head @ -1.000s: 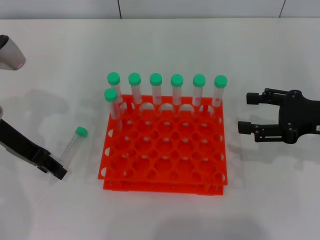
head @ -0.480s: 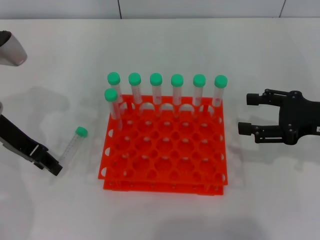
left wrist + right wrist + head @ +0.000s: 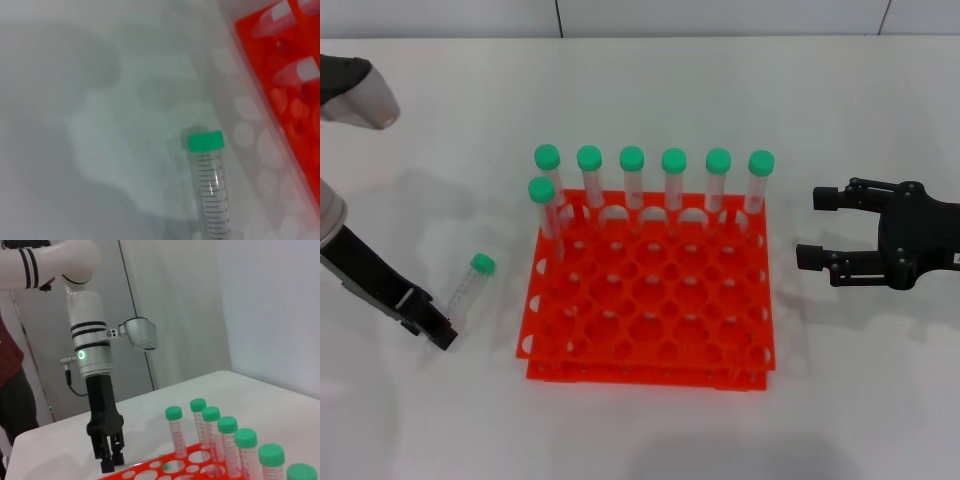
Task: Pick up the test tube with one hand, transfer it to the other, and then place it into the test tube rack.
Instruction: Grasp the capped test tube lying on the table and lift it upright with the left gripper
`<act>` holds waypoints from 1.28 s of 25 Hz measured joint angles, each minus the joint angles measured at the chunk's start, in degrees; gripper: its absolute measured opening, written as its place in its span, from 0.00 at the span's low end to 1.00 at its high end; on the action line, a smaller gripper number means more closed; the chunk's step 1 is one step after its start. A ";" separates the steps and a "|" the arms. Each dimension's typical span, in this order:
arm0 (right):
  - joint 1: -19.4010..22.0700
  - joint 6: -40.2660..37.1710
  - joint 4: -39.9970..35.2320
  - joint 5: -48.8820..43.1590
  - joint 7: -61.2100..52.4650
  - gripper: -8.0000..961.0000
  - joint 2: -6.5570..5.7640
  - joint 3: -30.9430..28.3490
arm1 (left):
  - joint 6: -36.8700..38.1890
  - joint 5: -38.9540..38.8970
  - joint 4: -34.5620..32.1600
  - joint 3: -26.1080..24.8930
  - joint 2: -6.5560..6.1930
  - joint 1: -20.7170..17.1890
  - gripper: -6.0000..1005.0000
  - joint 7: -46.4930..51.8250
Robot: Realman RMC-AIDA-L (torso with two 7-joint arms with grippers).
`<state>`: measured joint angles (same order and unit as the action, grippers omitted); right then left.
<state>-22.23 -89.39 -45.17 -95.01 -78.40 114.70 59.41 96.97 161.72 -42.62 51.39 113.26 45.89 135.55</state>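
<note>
Tube [image 3: 466, 286]: not yet gripped, lying beside the rack [image 3: 650, 300].
Left gripper [image 3: 438, 331]: fingers apart, over the tube's lower part.
Right gripper [image 3: 825, 230]: fingers apart, idle.
Remaining: pickup, handover, placement.

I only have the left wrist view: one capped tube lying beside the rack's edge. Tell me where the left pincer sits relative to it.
Observer: In the head view, the left pincer is down low over the lower part of the test tube, opposite its green cap.
Operator: Report the right pincer.
Observer: The right pincer hovers open to the right of the test tube rack, apart from it.
Operator: Count what is already racked.
Observer: Seven upright tubes: six along the back row, one in the next row at the left end.
</note>
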 joint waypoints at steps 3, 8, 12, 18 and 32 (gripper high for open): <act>0.00 -0.01 0.00 0.00 0.01 0.86 0.00 -0.11 | 0.19 0.00 0.00 1.43 0.39 0.00 0.47 -0.08; 0.12 -0.24 -0.01 0.00 0.15 0.86 -0.01 -0.75 | 0.43 0.00 0.01 2.42 0.35 -0.01 0.47 0.13; 0.29 -0.26 0.00 0.00 0.18 0.86 0.00 -0.74 | 0.37 0.00 0.08 2.41 0.22 -0.01 0.46 0.17; 0.37 -0.26 0.00 0.00 0.22 0.86 0.00 -0.70 | 0.15 0.00 0.39 2.54 0.32 0.11 0.44 0.17; 0.54 -0.33 0.00 0.00 0.64 0.86 0.00 -0.70 | -0.16 0.24 0.72 2.58 0.53 0.58 0.38 0.24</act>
<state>-21.69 -89.72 -45.18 -95.01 -77.75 114.69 58.71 96.81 161.96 -41.90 53.96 113.79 46.47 135.79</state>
